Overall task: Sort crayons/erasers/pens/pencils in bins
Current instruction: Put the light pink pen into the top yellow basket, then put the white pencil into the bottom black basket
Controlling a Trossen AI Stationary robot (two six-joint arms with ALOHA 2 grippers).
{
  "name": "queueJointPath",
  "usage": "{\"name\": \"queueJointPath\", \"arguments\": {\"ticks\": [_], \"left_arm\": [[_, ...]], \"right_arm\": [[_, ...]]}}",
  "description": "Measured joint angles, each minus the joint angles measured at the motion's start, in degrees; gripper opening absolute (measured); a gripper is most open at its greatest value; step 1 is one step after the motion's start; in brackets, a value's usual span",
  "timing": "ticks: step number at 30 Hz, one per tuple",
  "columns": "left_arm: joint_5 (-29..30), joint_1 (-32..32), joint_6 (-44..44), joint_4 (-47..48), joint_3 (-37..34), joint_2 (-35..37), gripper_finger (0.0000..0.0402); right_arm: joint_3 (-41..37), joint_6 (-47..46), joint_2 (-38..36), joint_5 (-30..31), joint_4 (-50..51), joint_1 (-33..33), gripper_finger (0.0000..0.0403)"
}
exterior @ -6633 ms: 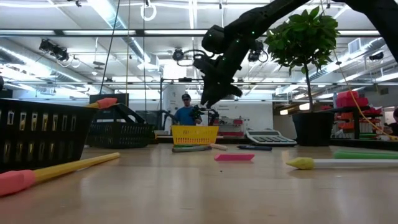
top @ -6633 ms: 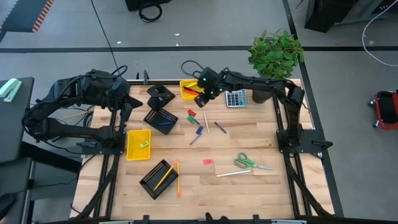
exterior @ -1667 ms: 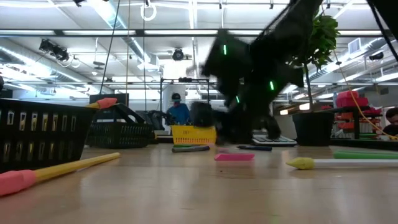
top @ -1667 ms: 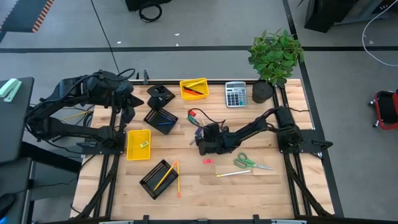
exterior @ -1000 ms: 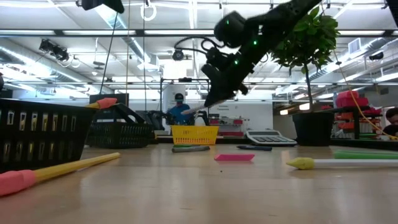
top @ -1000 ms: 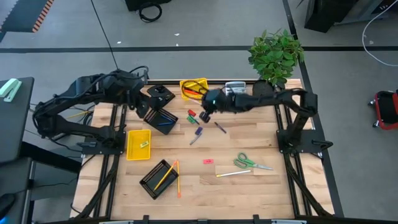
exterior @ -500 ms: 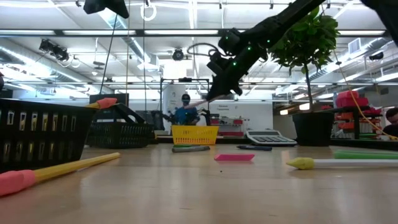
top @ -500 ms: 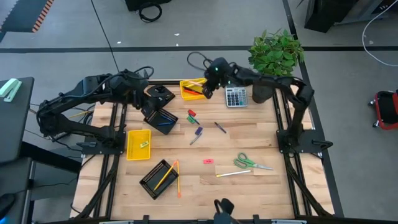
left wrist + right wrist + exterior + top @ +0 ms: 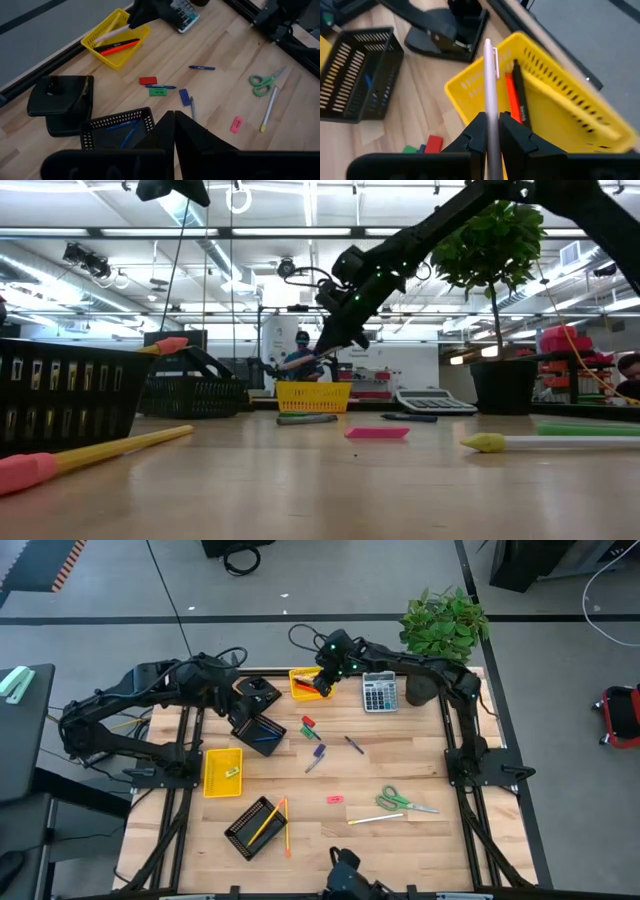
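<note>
Above the yellow bin [image 9: 308, 683] at the bench's far edge, I log my right claw [image 9: 491, 131] clamped on a pale pen [image 9: 490, 80], red and black pens inside; left claw [image 9: 174, 120] clenched, empty.

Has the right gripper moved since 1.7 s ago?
Yes. The right gripper went from mid-table near the scissors to the far yellow bin, holding a pale pen.

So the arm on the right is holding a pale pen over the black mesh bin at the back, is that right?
Not quite. The right gripper does hold a pale pen, but over the yellow bin at the back, which already holds a red and a black pen; the right wrist view shows it. The mesh bin sits apart.
</note>
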State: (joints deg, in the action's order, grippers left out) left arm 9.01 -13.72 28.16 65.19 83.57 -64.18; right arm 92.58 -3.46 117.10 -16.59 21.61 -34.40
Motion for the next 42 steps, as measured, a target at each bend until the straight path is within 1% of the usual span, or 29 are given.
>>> {"name": "queueJointPath", "arguments": {"ticks": [6,13,19,23,29,32,35,38,42], "left_arm": [[0.0,2.6,-0.1,0.0,0.0,0.0,0.0024],[0.0,4.1,-1.7,0.0,0.0,0.0,0.0014],[0.0,5.2,-3.6,0.0,0.0,0.0,0.0018],[0.0,6.3,-3.6,0.1,0.0,0.1,0.0022],[0.0,9.2,-3.3,0.1,0.0,0.1,0.0013],[0.0,10.3,-3.3,-0.1,0.0,0.1,0.0012],[0.0,10.5,-3.4,-1.9,0.0,0.1,0.0015],[0.0,10.5,-4.1,-2.9,0.0,0.1,0.0019],[0.0,10.5,-6.4,-2.6,0.0,0.1,0.0013]], "right_arm": [[0.0,-0.9,2.2,1.4,0.6,-0.1,0.0047],[0.0,-1.5,2.8,1.5,1.4,-0.1,0.0047],[0.0,-7.3,2.8,2.0,1.4,0.0,0.0047],[0.0,-8.0,2.8,3.2,1.5,0.5,0.0047],[0.0,-9.3,2.8,3.2,2.1,0.4,0.0048],[0.0,-9.7,2.8,3.2,2.3,0.5,0.0063],[0.0,-10.4,2.8,3.5,2.4,0.6,0.0091],[0.0,-10.5,2.8,5.4,2.4,1.0,0.0119],[0.0,-12.3,2.8,6.1,2.2,1.7,0.0147]]}}
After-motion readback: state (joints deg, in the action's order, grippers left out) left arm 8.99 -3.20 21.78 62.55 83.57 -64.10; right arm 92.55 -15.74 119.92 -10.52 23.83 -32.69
